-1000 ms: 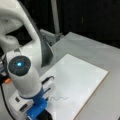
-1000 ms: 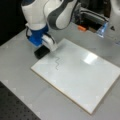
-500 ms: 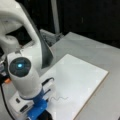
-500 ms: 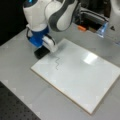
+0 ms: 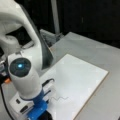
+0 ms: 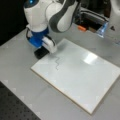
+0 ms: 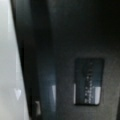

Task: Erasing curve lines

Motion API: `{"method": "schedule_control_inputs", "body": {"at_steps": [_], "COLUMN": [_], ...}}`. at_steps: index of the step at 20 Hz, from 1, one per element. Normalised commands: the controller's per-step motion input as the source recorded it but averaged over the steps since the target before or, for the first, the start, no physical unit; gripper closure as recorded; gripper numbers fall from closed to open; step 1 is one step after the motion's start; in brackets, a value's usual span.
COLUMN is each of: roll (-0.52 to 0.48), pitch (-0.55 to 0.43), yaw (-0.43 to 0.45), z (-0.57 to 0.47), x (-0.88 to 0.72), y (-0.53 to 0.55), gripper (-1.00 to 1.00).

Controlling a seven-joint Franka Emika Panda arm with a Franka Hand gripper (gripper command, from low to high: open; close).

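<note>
Hardly shifted from a second ago: gripper (image 6: 46, 50) parked at the same corner of the white board (image 6: 82, 82), squiggle unchanged.

Wide open at the black block eraser (image 6: 41, 53), with the white fingers (image 6: 49, 45) right at its side. Set low over the board's corner towards a front view's left, eraser right at the edge, partly over the grey table (image 6: 17, 75).

Curve lines (image 6: 58, 63) just beside the eraser, towards a front view's right and bottom, apart from it by a thin strip of white. Whole and unsmeared in both front views; seen also as a small two-humped wave (image 5: 60, 98) just right of the gripper (image 5: 40, 110), near the board's (image 5: 82, 72) bottom edge.

Plenty of open white beyond the squiggle, out to the far corners. Thin tan rim along the board's lower edges. Bare table (image 5: 82, 45) on all sides of the board. Black perforated surface (image 6: 15, 110) at a front view's bottom left. Clutter only well behind the arm: an orange piece (image 6: 81, 28) and a blue-tinted clear piece (image 6: 102, 28), both well apart from the board.

Wrist view filled with a dark surface bearing a dark rectangular label (image 7: 88, 81), pale strip down its left edge; no squiggle visible.
</note>
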Motion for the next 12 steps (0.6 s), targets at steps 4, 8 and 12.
{"method": "schedule_control_inputs", "body": {"at_steps": [4, 8, 12], "roll": [-0.014, -0.013, -0.019], "pitch": [-0.063, -0.064, -0.067], "yaw": [-0.039, -0.043, -0.045], "z": [-0.05, -0.06, -0.07], "x": [0.04, 0.05, 0.05], "y": [-0.01, -0.02, -0.01], "gripper": [-1.00, -1.00, 1.00]}}
